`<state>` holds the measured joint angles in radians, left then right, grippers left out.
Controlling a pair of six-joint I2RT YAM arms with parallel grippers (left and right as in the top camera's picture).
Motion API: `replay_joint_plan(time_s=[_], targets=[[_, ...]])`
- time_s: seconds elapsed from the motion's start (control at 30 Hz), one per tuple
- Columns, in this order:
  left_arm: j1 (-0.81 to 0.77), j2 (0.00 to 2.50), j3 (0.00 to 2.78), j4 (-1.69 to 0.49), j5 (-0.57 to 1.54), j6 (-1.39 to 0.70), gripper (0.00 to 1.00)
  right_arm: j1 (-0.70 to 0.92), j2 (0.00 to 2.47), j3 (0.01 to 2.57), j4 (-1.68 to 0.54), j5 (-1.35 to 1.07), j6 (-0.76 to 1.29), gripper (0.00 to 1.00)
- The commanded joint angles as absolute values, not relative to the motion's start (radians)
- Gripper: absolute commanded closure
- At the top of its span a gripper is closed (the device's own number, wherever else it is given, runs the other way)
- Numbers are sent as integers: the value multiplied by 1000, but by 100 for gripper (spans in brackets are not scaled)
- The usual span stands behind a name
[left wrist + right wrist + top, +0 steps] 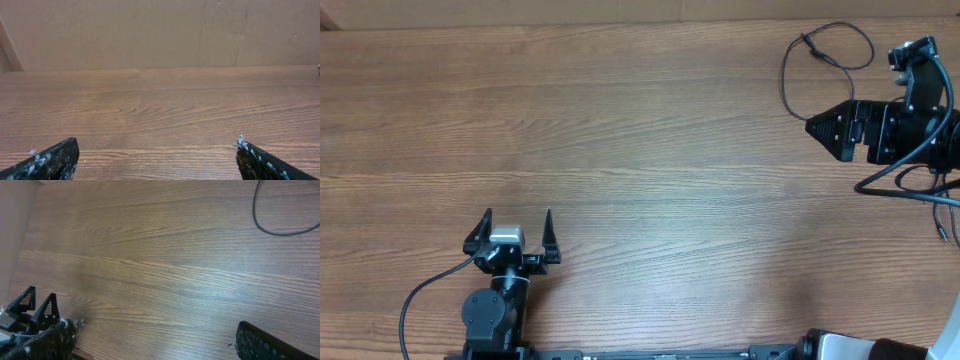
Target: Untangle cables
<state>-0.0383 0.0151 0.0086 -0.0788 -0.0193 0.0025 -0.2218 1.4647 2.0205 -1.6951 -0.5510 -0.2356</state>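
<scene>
The left gripper (pixel 517 226) sits near the front left of the wooden surface (pixel 640 150), its fingers (pixel 548 226) pointing toward the far edge. They are spread wide and released, with nothing between them. The left wrist view shows the same thing: the two fingers (pixel 55 160) stand at opposite lower corners, with only bare wood grain ahead of them and between them.

The right gripper (pixel 817 127) is well off to the right of the left fingers and toward the far side, and it points leftward. In the right wrist view its fingers (pixel 260 342) are also parted and released and hold nothing.

A thin black cable (pixel 810 43) lies as a loose loop on the surface just beyond the right fingers, on their far side. One strand curves down close to the fingertips. It does not touch them. In the right wrist view part of the same loop (pixel 280 233) curves across the wood ahead of the right fingers, well clear of them.
</scene>
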Motion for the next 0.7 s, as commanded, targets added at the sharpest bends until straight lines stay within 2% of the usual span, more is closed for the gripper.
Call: replay_joint_plan(time_s=[0.0,0.43,0.67], targets=[[-39,4,5,-78,-9,-7,0,-222,1467,2022,-1693,-562,-232,0],[-39,4,5,-78,-9,-7,0,-222,1467,2022,-1693,-562,-232,0],[-39,4,5,-78,-9,-7,0,-222,1467,2022,-1694,-336,-242,0]])
